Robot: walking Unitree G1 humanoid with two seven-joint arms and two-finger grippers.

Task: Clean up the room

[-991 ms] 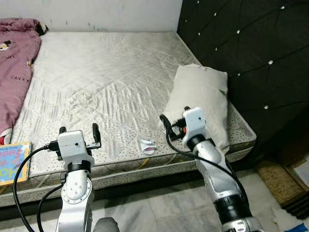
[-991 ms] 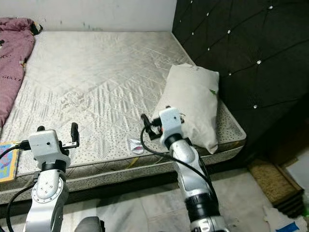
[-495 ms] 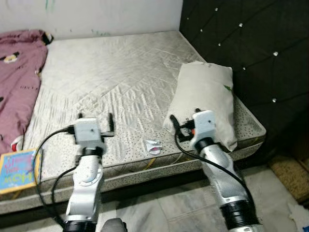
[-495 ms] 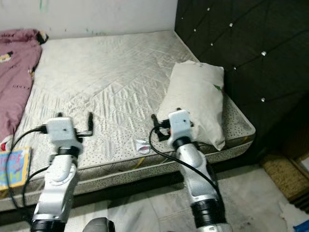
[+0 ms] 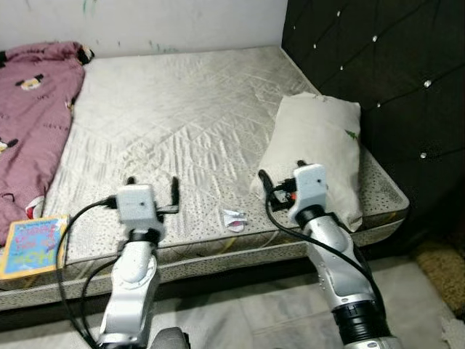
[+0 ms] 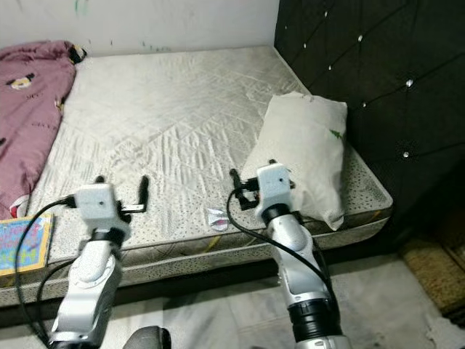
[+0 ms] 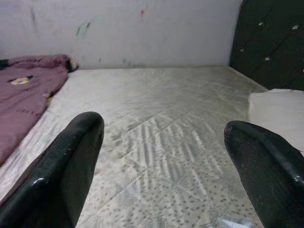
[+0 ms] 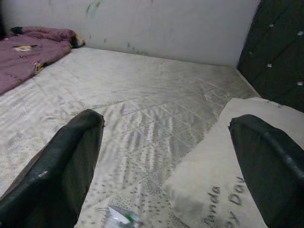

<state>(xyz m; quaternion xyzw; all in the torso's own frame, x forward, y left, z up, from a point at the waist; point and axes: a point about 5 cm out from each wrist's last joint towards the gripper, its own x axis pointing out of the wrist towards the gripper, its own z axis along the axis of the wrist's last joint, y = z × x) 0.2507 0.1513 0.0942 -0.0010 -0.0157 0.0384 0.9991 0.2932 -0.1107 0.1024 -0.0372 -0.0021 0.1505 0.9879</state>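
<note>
Over the mattress [image 5: 182, 109] edge both arms reached forward, left gripper [image 5: 152, 190] and right gripper [image 5: 282, 183] spread wide; the pillow [image 8: 247, 156] read "Day".

The quilted mattress [image 5: 182, 116] is pale grey with diamond stitching. The rumpled blanket [image 5: 33, 123] is mauve with cartoon prints. The tufted headboard [image 5: 385, 73] is black, studded silver.

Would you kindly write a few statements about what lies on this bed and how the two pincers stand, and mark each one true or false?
1. The white pillow lies by the black headboard. True.
2. The small wrapper is held in the right pincer. False: it lies on the mattress, between the arms.
3. Both pincers are open, holding nothing. True.
4. The purple blanket covers the pillow. False: it lies at the far left.
5. The left pincer grips the colourful book. False: the book lies apart.
</note>
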